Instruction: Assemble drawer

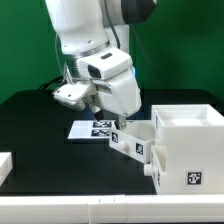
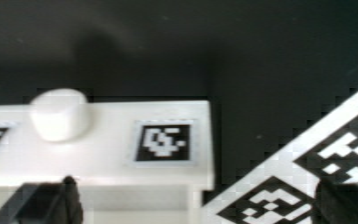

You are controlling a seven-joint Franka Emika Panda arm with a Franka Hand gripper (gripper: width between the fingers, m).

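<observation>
The large white cube-shaped housing (image 1: 186,146) stands at the exterior view's right, with a tag on its front. A small white tray (image 1: 135,144) lies right beside it, touching or nearly touching its corner. In the wrist view the tray's front (image 2: 105,140) shows its oval knob (image 2: 59,114) and a tag, and the marker board (image 2: 323,165) fills the corner. My gripper (image 1: 115,129) (image 2: 197,205) hangs just over the tray. It is open, with the dark fingertips (image 2: 48,204) wide apart and nothing between them pinched.
The marker board (image 1: 93,128) lies on the black table behind the tray. Another white part (image 1: 5,166) sits at the exterior view's left edge, cut off. A white rail runs along the table's front edge (image 1: 110,200).
</observation>
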